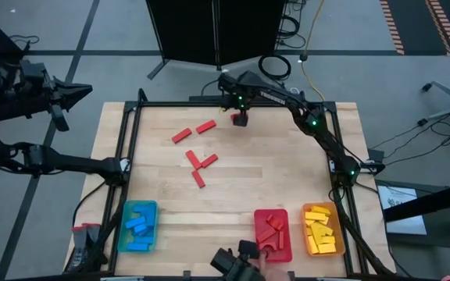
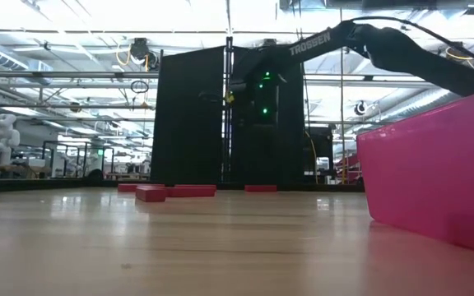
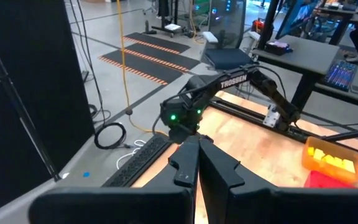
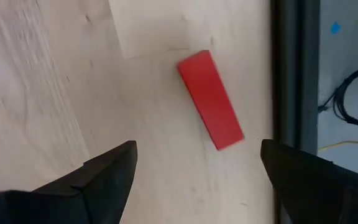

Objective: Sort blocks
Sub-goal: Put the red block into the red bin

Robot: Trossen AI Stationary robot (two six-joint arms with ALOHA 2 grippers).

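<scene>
Overhead, right tool (image 4: 194,165) spread wide above a red block (image 4: 210,99), apparently untouched; left tool (image 3: 199,162) closed.

My overhead camera looks down at an angle on the whole pale wooden surface (image 1: 233,187). My low one sits at its near edge, facing level across. The right wrist camera hangs close above a red rectangular block (image 4: 210,99), also visible overhead.

The word "TROSSEN" stood in white letters on the right arm (image 2: 327,39); nothing else could be read.
</scene>
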